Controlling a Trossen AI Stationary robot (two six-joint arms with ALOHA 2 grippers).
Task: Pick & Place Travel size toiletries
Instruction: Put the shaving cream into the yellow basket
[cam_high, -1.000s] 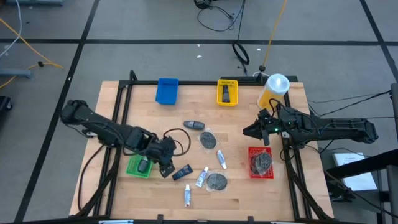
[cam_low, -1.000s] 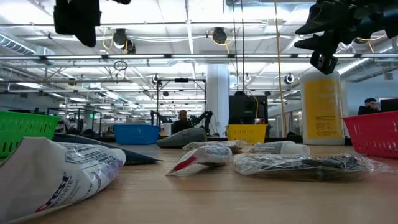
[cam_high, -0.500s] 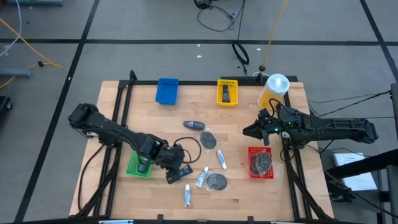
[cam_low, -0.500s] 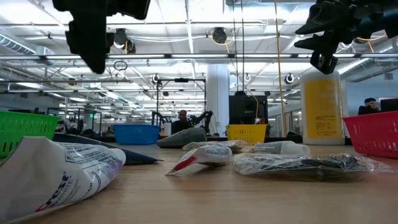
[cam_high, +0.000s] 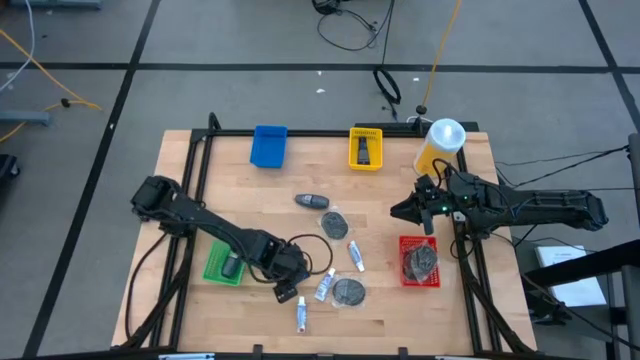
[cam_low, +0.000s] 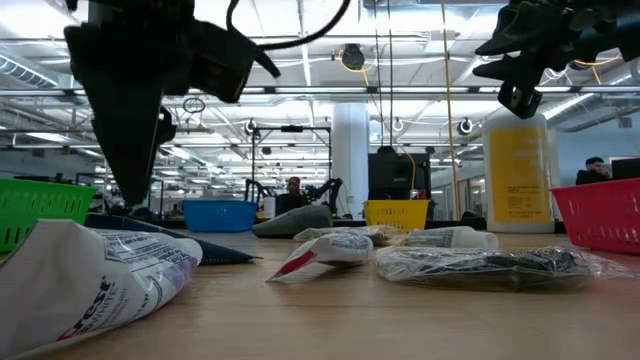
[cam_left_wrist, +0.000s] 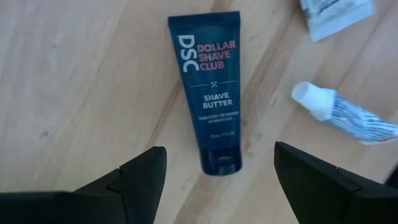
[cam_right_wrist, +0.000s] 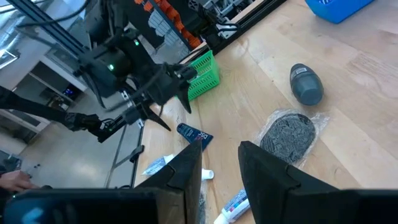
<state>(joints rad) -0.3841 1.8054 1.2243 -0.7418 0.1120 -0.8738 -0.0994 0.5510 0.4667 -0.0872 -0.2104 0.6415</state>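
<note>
Only the left wrist view shows open fingers (cam_left_wrist: 127, 180) straddling the dark tube (cam_left_wrist: 210, 87).

Bright trays and dark toiletries on pale wood

The tabletop (cam_high: 390, 310) is light, striped wood grain framed in black. Trays: blue (cam_high: 269, 146) at 11 o'clock, yellow (cam_high: 365, 148) at 12, red (cam_high: 419, 261) at 4, green (cam_high: 224, 266) at 8. The big bottle (cam_high: 441, 146) is yellow with a white cap. The tube (cam_left_wrist: 209, 83) is navy with red and white lettering and a black cap; the white tube (cam_left_wrist: 344, 112) beside it carries blue-grey marks. Discs (cam_high: 348, 291) are dark grey. Both arms and the left hand (cam_left_wrist: 217, 180) are black.
</note>
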